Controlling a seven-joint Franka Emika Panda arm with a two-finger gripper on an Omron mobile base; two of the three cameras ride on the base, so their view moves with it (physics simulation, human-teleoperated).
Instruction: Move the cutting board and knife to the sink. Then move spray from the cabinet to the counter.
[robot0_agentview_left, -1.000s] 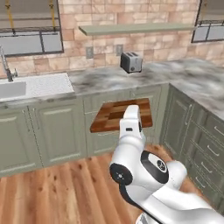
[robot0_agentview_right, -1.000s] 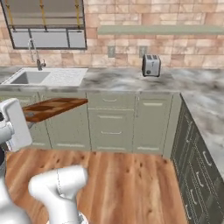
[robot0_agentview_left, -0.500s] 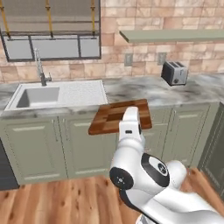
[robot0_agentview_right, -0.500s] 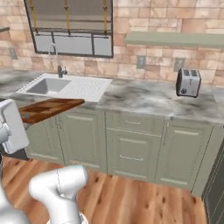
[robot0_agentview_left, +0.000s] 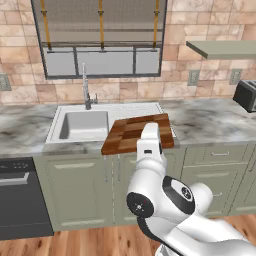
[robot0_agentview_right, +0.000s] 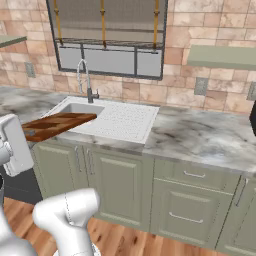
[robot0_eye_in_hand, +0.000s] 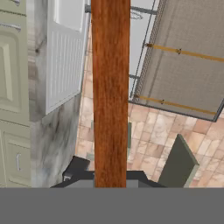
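White arm raised; pincer (robot0_eye_in_hand: 110, 186) clamped on cutting board (robot0_agentview_left: 137, 132) edge, level beside sink (robot0_agentview_left: 82, 125).

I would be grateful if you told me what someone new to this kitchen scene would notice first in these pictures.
First the checkered cutting board, carried level in the air in front of the counter, at the sink's right end; in the hand view it runs edge-on as a red-brown band. The white arm's jaws are shut on its near edge. Behind, the tall coiled faucet rises under a grey window.
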